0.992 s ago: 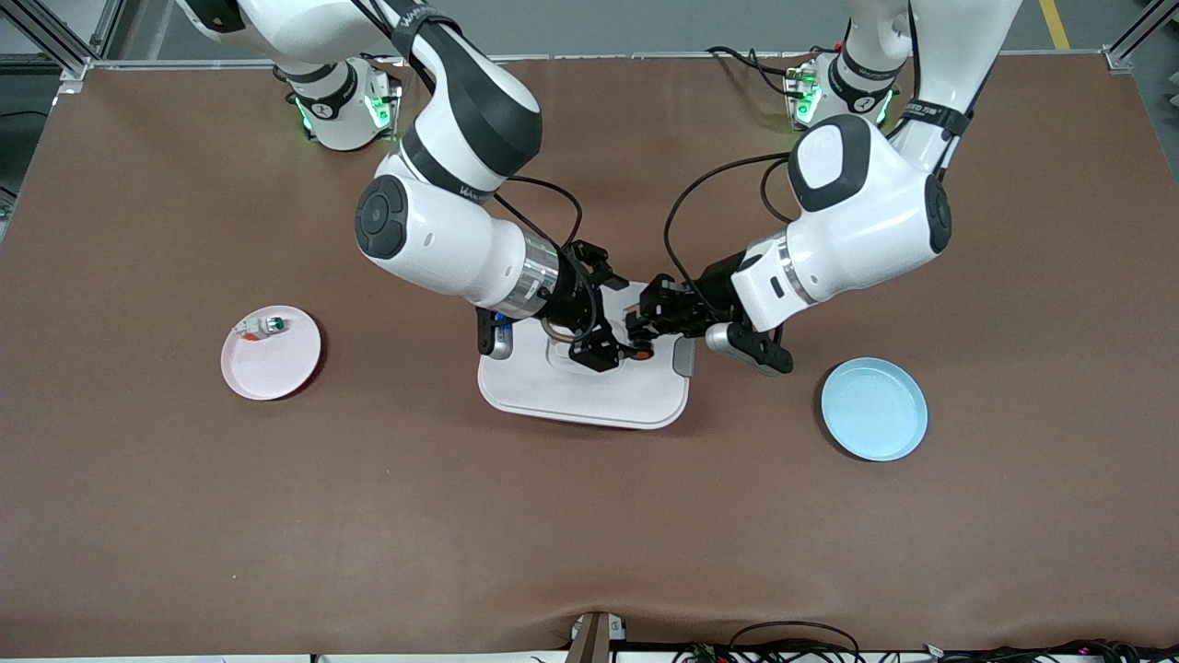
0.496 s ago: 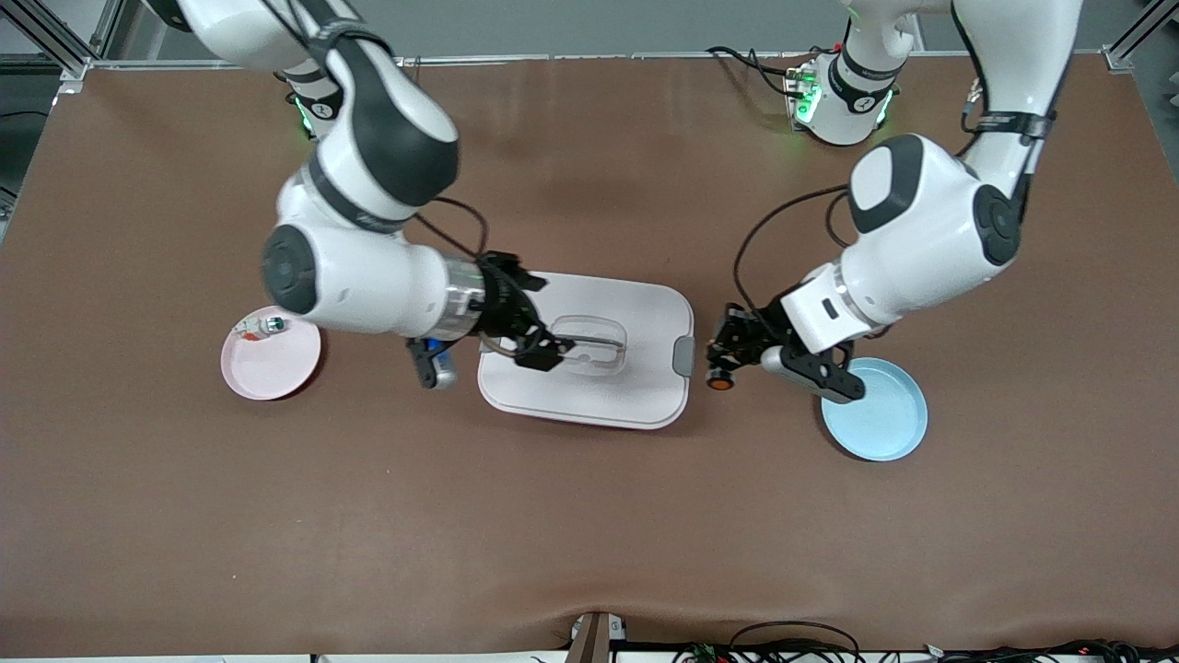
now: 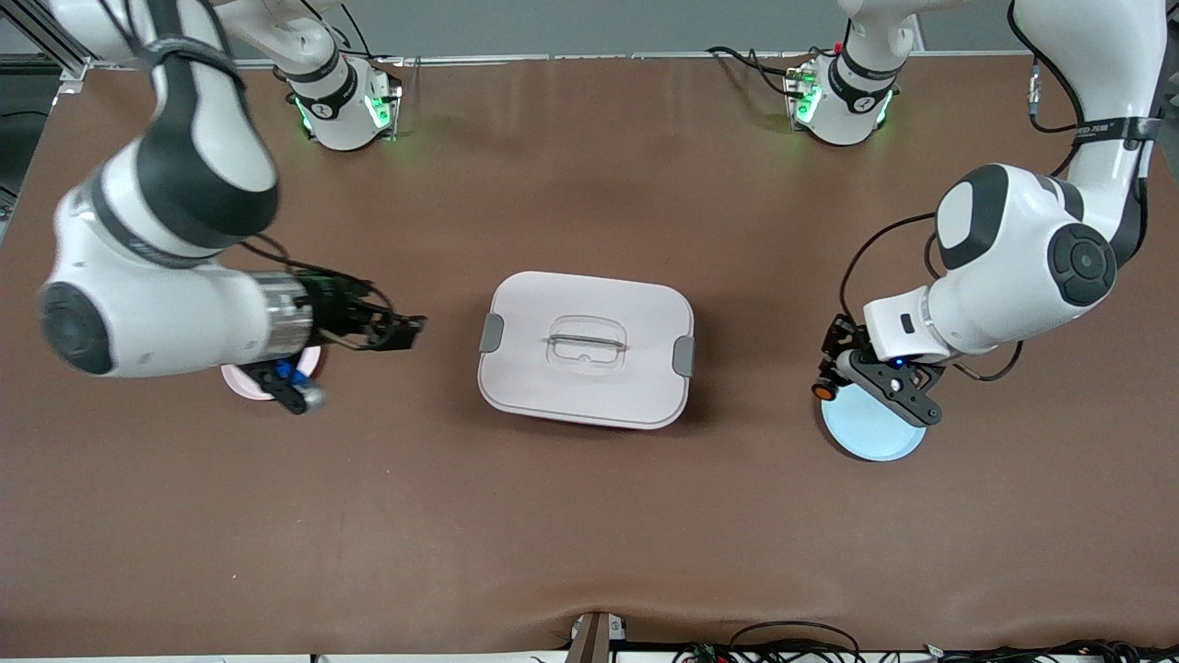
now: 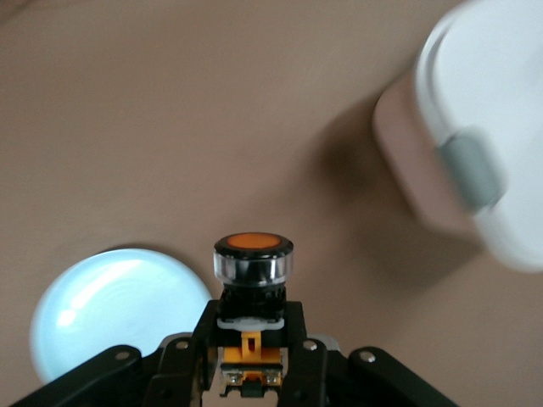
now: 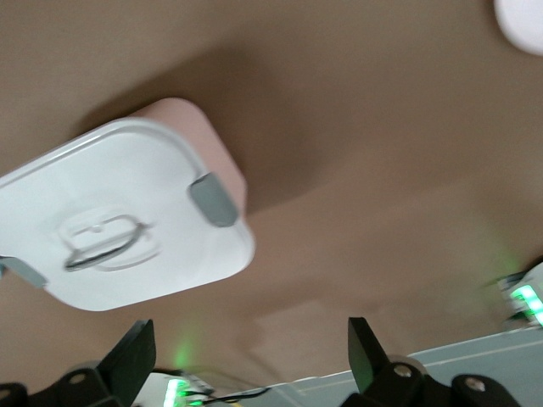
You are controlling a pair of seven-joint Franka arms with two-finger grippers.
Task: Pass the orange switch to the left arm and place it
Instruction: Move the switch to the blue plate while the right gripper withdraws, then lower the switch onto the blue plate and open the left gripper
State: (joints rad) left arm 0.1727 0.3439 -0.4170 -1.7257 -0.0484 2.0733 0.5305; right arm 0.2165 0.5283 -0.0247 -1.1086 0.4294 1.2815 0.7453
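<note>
Overhead, the front view showed the box (image 3: 586, 348) at the middle of the brown table (image 3: 589, 516), lid on, grey latches at both short ends. The left gripper (image 3: 834, 373) hung at about three o'clock from the box, well apart from it, over the table just at the edge of the blue plate (image 3: 870, 428) on the side toward the box. Its fingers were clenched on the orange switch (image 3: 820, 390), whose orange face pointed toward the box. The right gripper (image 3: 405, 331) hung at about nine o'clock from the box, over bare table between the box and the pink plate (image 3: 267, 378); that plate was mostly hidden under the right arm's wrist. From this view its fingers seemed spread with nothing between them.

Next, the left wrist view had the left gripper (image 4: 250, 373) closed on the switch's (image 4: 252, 280) orange-tan rear block, black barrel and round orange face standing out ahead of the fingers (image 4: 182, 365). The blue plate (image 4: 114, 309) lay below, beside the switch, at about nine o'clock from it in this picture. One corner of the box (image 4: 475, 127) with a grey latch showed at about two o'clock, blurred.

Last, the right wrist view showed the two black fingertips (image 5: 131, 352) of the right gripper (image 5: 250, 356) wide apart and released, holding nothing. The box (image 5: 127, 212) lay below them at about eleven o'clock, its recessed handle and one grey latch plain to see. A white rounded edge, too little to name, sat at the one o'clock corner.
</note>
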